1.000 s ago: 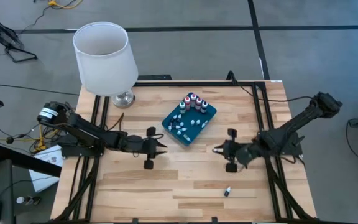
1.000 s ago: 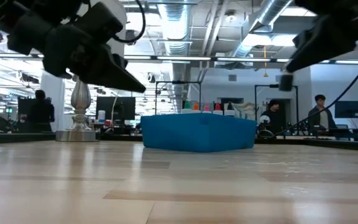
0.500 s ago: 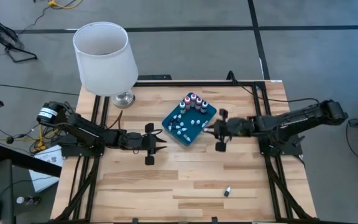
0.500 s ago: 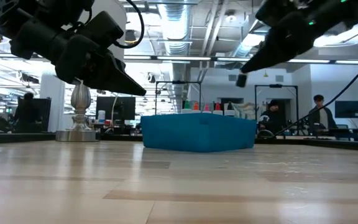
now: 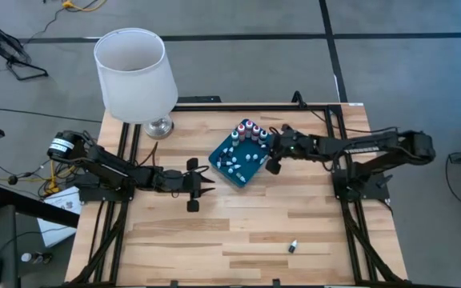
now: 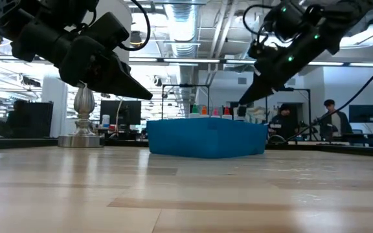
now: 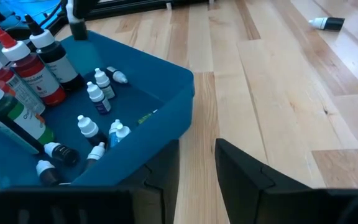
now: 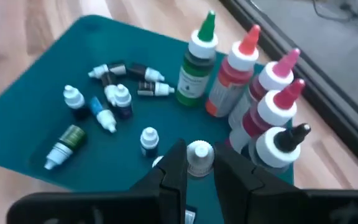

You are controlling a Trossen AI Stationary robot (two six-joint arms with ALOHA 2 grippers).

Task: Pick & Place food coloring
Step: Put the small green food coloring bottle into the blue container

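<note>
Right gripper (image 8: 196,163) fingers pinching a tiny bottle (image 8: 199,155) over teal tray (image 8: 17,134); left gripper (image 7: 196,163) fingers spread; stray bottle (image 5: 292,246)

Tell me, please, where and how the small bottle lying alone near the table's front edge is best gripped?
The stray bottle lies on its side on bare wood, clear of the tray. Probably best: come straight down and close across its dark body, not the narrow white cap.

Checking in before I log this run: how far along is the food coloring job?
Done: many small bottles lie in the teal tray, beside tall upright ones. In hand: the right gripper, over the tray, holds a small white-capped bottle. Left: one bottle lies on the table's near edge. The left gripper waits beside the tray.
</note>
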